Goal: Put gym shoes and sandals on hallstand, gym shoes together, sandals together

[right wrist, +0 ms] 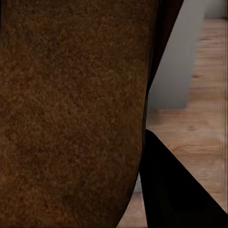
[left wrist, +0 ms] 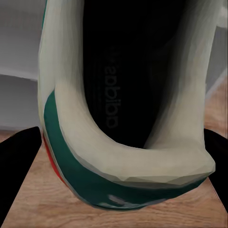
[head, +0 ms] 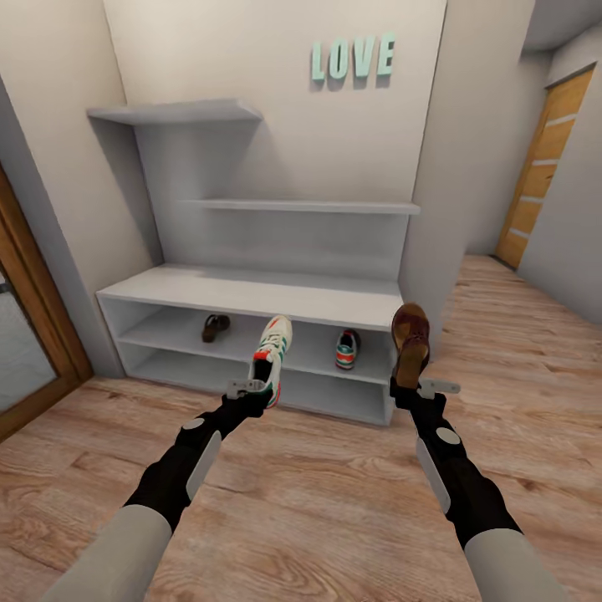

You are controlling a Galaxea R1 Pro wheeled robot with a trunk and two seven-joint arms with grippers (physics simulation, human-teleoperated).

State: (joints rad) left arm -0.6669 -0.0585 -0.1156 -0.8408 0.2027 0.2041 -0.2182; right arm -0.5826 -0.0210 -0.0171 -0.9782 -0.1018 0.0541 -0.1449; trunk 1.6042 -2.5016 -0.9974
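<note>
My left gripper (head: 261,386) is shut on a white gym shoe (head: 273,349) with green stripes, held toe-up in front of the hallstand (head: 251,293). The left wrist view looks into that shoe's dark opening (left wrist: 118,80) over its green-and-white heel. My right gripper (head: 410,386) is shut on a brown sandal (head: 410,339), held upright by the rack's right end; its tan insole (right wrist: 71,114) fills the right wrist view beside a black finger (right wrist: 175,190). On the rack's upper open shelf lie the other sandal (head: 215,327) at left and the other gym shoe (head: 348,349) at right.
The hallstand stands against the wall with two staggered upper shelves (head: 301,206) and "LOVE" lettering (head: 352,58) above. Wood plank floor (head: 318,502) spreads in front. A wooden door frame (head: 38,334) is at left, another door (head: 543,167) down the corridor at right.
</note>
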